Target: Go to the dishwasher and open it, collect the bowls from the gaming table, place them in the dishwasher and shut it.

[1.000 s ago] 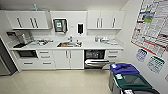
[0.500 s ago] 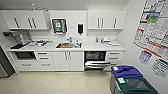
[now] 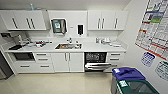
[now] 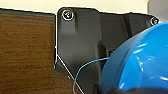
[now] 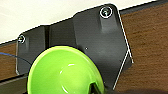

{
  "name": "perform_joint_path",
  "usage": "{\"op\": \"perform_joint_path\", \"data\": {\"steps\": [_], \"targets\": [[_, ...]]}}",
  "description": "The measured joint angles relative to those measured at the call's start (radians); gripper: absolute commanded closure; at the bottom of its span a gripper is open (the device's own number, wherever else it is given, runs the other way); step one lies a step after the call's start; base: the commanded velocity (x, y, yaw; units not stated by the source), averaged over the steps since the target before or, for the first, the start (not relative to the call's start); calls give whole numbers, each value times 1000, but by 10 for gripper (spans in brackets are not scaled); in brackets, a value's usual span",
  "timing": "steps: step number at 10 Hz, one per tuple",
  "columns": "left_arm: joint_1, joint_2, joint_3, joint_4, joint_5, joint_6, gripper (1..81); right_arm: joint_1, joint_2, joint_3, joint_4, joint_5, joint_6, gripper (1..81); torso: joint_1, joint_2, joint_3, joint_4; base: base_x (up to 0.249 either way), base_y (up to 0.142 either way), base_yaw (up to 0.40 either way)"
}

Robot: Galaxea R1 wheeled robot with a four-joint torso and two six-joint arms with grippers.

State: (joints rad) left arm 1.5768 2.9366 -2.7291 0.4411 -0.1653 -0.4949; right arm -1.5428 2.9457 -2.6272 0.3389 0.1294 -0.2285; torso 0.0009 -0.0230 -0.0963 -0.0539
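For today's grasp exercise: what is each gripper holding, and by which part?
Left wrist view: blue bowl; right wrist view: green bowl. Whether either is gripped, and where, cannot be told.

Left wrist's dark mounting plate point(image 4: 82, 40) sits behind a blue bowl point(image 4: 140, 62); right wrist's plate point(image 5: 95, 37) sits behind a green bowl point(image 5: 65, 71); finger state on both unreadable.

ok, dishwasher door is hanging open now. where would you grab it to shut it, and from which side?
Probably by the front lip of the lowered stainless door of the dishwasher, coming from the floor side and lifting from underneath. The door hangs folded down and out from the dark opening, so its outer edge is the free end, facing the robot.
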Motion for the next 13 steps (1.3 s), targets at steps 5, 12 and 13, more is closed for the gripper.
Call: {"op": "perform_joint_path", "data": {"steps": [5,12,13], "targets": [[-2,0,0,0,-1,0,811,2,-1,0,0,0,0,811,0,0,0,0,116,0,0],[-11,-8,-3,-1,-10,-3,811,11,9,0,0,0,0,811,1,1,0,0,116,0,0],[-5,-11,-3,-1,-6,-2,811,6,12,1,0,1,0,811,0,0,0,0,116,0,0]]}}
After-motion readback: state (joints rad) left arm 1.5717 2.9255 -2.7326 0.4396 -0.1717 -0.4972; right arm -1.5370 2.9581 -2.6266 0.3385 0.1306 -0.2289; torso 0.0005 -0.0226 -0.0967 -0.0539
